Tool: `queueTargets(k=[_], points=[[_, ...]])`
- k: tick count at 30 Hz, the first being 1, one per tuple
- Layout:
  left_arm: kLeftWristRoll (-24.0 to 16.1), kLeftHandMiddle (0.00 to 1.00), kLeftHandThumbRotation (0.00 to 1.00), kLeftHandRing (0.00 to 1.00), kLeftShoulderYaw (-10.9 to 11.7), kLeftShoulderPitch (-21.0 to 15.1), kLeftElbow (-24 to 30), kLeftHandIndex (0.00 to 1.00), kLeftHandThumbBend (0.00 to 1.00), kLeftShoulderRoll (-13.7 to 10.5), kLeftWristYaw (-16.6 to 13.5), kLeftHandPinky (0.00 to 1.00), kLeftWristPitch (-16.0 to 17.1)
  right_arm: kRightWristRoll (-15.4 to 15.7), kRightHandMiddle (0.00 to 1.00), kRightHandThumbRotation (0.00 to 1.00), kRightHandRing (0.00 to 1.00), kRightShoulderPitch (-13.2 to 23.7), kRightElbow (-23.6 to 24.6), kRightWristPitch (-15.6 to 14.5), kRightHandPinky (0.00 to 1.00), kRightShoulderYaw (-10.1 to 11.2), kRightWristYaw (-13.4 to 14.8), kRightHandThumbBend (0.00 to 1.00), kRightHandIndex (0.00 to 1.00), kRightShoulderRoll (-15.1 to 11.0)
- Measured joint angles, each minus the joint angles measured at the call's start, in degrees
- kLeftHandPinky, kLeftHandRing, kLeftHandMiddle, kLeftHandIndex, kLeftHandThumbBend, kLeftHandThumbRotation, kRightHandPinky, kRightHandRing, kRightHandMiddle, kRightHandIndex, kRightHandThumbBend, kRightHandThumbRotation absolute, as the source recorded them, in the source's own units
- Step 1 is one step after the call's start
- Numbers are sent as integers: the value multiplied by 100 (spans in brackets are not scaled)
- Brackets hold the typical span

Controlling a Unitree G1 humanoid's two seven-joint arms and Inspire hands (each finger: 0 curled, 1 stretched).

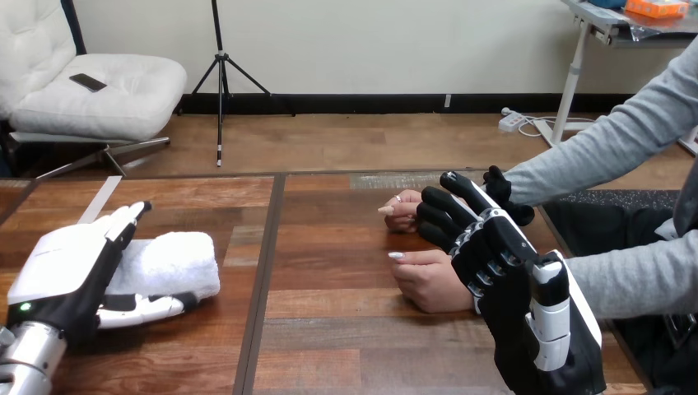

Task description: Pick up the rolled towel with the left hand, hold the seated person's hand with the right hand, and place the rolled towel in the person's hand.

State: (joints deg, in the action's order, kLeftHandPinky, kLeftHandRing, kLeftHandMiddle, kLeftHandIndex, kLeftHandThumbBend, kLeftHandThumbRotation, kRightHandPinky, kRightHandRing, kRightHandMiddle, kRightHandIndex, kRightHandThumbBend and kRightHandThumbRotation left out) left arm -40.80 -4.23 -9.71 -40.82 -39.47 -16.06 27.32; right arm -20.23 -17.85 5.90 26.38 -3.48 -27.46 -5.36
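Observation:
The rolled white towel (173, 262) lies on the wooden table (346, 346) at the left. My left hand (62, 267) sits at its left end, straight fingers (127, 220) along the far side and thumb (144, 309) along the near side, open around it. At the right, my right hand (502, 255) reaches over the person's farther hand (401, 212). Its black fingers (435, 220) are held in the air above the table, and the thumb stands at the near side of the palm. The person's nearer hand (428, 281) rests loosely curled on the table beside my right palm.
The person's grey-sleeved arms (609, 152) come in from the right edge. A dark seam (263, 280) between two tabletops runs front to back, right of the towel. Bare wood lies between the towel and the person's hands.

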Motion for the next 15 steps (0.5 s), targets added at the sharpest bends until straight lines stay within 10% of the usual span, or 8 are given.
queueTargets(k=[15], points=[[-9, 92, 59, 90, -62, -9, 19, 92, 97, -215, 232, 90, -264, -9, 89, 95, 91, -1, 0, -4, 94, 11, -4, 83, 90, -4]])
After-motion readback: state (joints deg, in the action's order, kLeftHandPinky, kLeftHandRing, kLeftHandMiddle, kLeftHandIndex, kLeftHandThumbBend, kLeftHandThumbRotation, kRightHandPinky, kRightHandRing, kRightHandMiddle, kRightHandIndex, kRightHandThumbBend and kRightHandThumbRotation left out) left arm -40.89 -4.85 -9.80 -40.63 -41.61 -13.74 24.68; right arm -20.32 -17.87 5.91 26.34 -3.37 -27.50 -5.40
